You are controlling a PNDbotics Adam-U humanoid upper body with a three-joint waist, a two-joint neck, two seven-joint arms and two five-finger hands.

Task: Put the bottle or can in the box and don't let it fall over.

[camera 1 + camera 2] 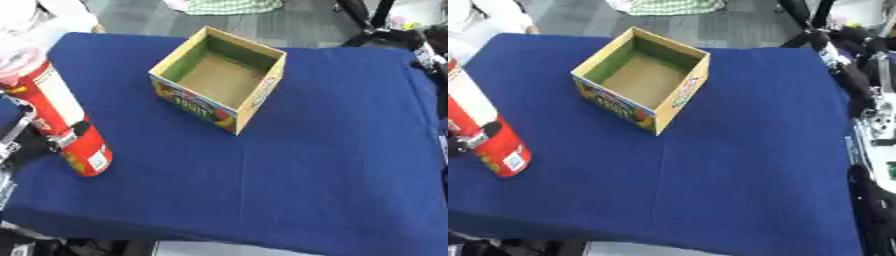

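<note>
A tall red and white can (pixel 61 120) with a pale lid stands tilted at the left edge of the blue table (pixel 306 165), top leaning up and left. Its base is at the cloth; whether it touches I cannot tell. My left hand (pixel 24 131) comes in from the left, its dark fingers (pixel 481 134) curled round the can's lower half. The open cardboard box (pixel 220 77), with fruit print on its outer walls and nothing inside, sits upright to the can's upper right, well apart from it. Black and silver parts of my right arm (pixel 875 150) show along the right edge.
The blue cloth stretches bare between can and box and across the whole front and right. The table's front edge (pixel 219 240) runs along the bottom. Beyond the far edge lie grey floor, dark gear (pixel 394 35) and a green checked cloth (pixel 229 6).
</note>
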